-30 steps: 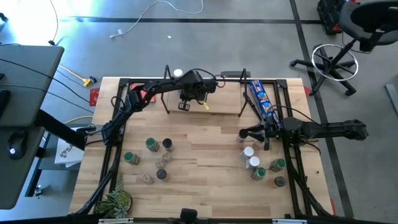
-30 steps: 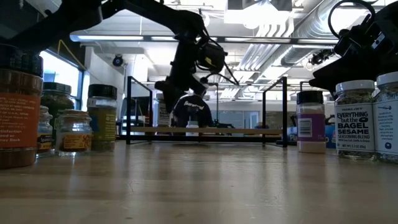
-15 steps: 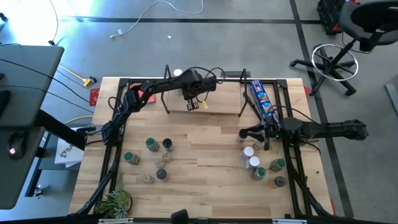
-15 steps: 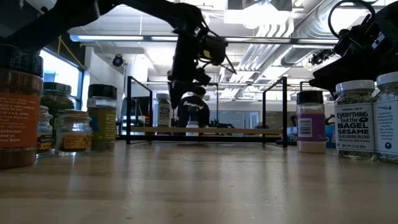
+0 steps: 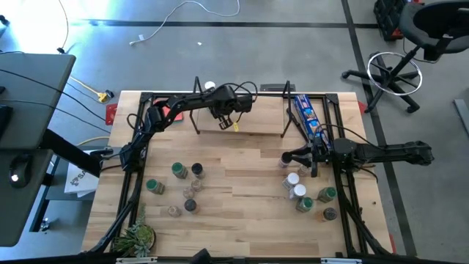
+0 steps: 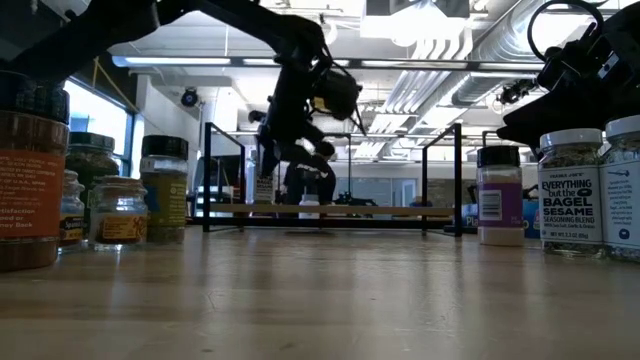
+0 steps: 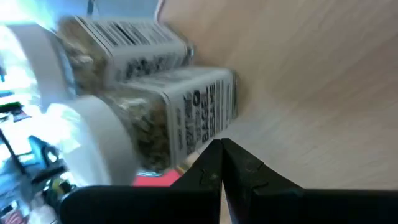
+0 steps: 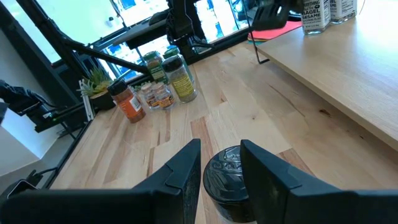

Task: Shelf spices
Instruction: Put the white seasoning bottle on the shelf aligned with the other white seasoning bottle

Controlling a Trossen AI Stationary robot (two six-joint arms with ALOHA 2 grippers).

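The shelf [image 5: 260,117], a light board in a black wire frame, stands at the table's far edge. Two white-lidded spice jars [image 7: 180,112] [image 7: 124,43] stand on their bases on its left end; one lid [image 5: 210,86] shows from above. My left gripper [image 7: 221,155] is shut just beside them and holds nothing. My right gripper [image 8: 221,165] is open at the table's right side, its fingers either side of a dark-lidded jar [image 8: 227,174] that stands on the table. More jars stand in a left cluster [image 5: 182,187] and a right cluster [image 5: 308,194].
A long blue packet [image 5: 306,117] lies by the shelf's right end and a red card [image 5: 172,110] by its left end. A small plant [image 5: 135,236] sits at the near left corner. Bare wood [image 5: 242,183] lies between the two jar clusters.
My left gripper has stayed by the shelf's left part, swinging slightly right and back, and has turned about its wrist. The right arm and the jars have kept still.
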